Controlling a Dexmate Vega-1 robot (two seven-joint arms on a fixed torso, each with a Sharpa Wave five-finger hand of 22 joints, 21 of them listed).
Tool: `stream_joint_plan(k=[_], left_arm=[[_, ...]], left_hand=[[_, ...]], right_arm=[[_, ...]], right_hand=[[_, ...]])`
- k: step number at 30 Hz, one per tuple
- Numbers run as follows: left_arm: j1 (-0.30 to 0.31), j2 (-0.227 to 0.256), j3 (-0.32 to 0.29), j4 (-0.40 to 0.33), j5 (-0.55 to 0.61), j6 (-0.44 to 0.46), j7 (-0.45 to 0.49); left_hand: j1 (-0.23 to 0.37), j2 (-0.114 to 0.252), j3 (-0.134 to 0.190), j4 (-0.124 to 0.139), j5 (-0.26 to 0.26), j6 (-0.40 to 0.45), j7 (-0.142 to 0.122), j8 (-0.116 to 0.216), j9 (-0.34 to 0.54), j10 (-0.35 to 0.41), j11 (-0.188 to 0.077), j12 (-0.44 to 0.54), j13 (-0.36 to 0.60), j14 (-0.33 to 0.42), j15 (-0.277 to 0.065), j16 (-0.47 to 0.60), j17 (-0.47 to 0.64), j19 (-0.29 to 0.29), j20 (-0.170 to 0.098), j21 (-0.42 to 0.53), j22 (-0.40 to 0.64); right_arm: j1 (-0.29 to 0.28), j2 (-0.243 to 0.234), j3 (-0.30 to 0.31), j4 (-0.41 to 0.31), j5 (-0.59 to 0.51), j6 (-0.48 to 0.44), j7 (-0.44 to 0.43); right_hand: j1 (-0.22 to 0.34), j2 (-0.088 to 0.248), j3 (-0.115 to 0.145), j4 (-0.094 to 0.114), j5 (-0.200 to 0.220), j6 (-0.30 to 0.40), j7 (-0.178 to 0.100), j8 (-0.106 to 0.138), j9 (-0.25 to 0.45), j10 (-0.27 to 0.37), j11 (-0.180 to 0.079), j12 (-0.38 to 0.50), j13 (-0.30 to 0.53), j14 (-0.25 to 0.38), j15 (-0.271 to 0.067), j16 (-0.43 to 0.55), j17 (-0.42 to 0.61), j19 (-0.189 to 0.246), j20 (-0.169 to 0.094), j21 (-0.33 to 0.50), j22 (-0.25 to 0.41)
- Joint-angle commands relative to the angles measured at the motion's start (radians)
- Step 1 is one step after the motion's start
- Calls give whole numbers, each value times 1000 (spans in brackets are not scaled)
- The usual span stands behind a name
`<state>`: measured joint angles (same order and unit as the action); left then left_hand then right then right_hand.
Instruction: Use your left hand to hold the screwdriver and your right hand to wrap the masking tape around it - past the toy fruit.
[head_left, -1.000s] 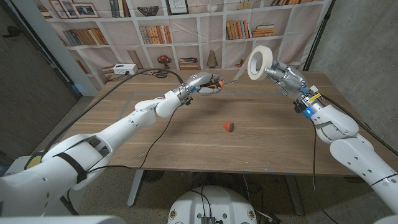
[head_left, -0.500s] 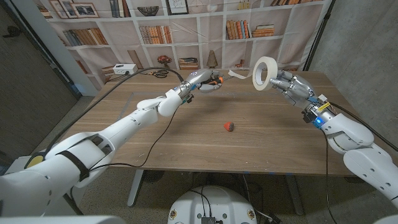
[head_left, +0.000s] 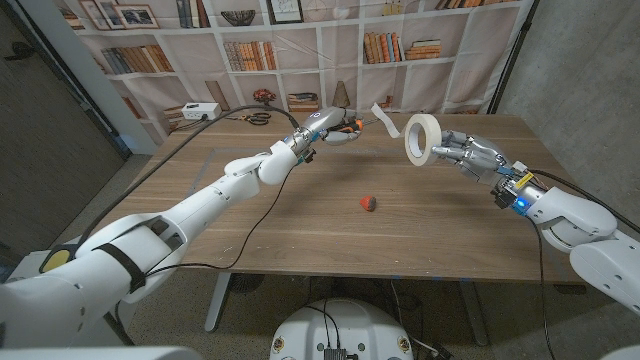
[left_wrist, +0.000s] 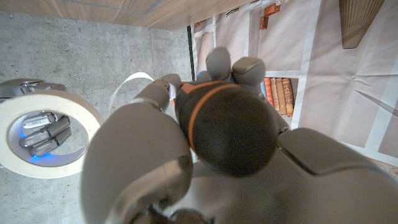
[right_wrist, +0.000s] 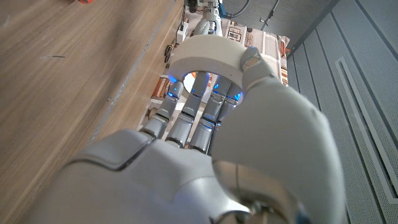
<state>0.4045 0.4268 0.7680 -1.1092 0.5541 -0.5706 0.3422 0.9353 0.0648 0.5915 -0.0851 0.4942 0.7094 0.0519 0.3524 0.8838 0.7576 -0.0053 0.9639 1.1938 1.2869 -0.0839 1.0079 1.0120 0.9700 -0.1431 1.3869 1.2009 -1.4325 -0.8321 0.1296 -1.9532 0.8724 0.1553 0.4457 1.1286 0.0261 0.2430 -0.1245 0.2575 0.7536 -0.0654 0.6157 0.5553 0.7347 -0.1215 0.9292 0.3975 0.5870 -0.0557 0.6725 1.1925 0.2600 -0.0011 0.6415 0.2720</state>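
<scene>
**Tape roll lower, strip drawn out**

Right hand grips the masking tape, now lower and nearer than a second ago. Left hand clasps the screwdriver at the desk's 12 o'clock edge; its shaft is visible. Thin tape strip hard to trace. Toy fruit mid-desk, unmoved.

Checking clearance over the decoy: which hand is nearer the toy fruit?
About even, left maybe slightly nearer. It grips the screwdriver beyond the toy fruit, toward the shelves; the right hand holds the masking tape off to the fruit's right.
</scene>
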Motion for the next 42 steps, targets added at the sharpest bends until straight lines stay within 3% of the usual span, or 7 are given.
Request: stream_joint_plan(k=[1,11,15,23,35,42], left_arm=[[10,-18,-23,-6,-79,-9,-61],[9,-51,-54,35,-234,-37,-194],[15,-70,-78,48,-355,-23,-306],[24,-83,-110,46,-467,16,-429],[22,-95,-124,53,-491,22,-473],[26,-100,-131,39,-506,36,-489]], left_hand=[[-14,51,247,238,2,5,8,10,6,-4,-1,19,23,105,-100,13,5,12,-72,-4,2],[-19,54,249,233,-2,2,8,14,4,-9,-1,31,14,100,-103,22,3,13,-72,-6,6],[-21,57,250,232,-4,1,9,18,7,-8,1,33,5,101,-102,25,1,9,-71,-6,10],[-23,56,249,229,-7,2,10,21,4,-10,1,40,5,98,-101,23,-7,14,-72,-7,6],[-25,59,251,227,-10,-1,12,25,4,-13,2,46,1,99,-102,32,-10,12,-72,-4,10],[-26,59,251,225,-12,0,13,27,0,-15,3,51,3,97,-103,32,-14,15,-73,-5,6]], right_arm=[[39,-36,-33,23,-46,-70,22],[41,-50,-38,8,-92,-90,-19],[52,-58,-50,3,-115,-106,-42],[78,-62,-75,12,-136,-114,-60],[116,-132,-126,-29,-262,-220,-190],[184,-170,-203,-29,-335,-287,-224]], right_hand=[[-113,171,150,143,-3,5,9,100,89,-1,-5,16,441,-7,-145,0,-1,-4,0,6,1],[-113,172,149,141,-6,2,12,102,85,-4,-7,18,440,-10,-145,3,0,-9,0,13,-1],[-113,173,150,141,-8,2,11,103,83,-4,-8,18,438,-13,-145,3,-1,-11,0,16,-2],[-112,173,151,140,-10,0,11,104,78,-8,-8,19,436,-19,-145,3,0,-15,-2,23,-4],[-113,173,152,140,-13,-1,12,107,72,-13,-9,21,435,-24,-146,3,0,-21,-4,32,-7],[-112,173,153,140,-15,-4,13,108,69,-19,-7,23,438,-28,-143,5,1,-25,-6,36,-9]])
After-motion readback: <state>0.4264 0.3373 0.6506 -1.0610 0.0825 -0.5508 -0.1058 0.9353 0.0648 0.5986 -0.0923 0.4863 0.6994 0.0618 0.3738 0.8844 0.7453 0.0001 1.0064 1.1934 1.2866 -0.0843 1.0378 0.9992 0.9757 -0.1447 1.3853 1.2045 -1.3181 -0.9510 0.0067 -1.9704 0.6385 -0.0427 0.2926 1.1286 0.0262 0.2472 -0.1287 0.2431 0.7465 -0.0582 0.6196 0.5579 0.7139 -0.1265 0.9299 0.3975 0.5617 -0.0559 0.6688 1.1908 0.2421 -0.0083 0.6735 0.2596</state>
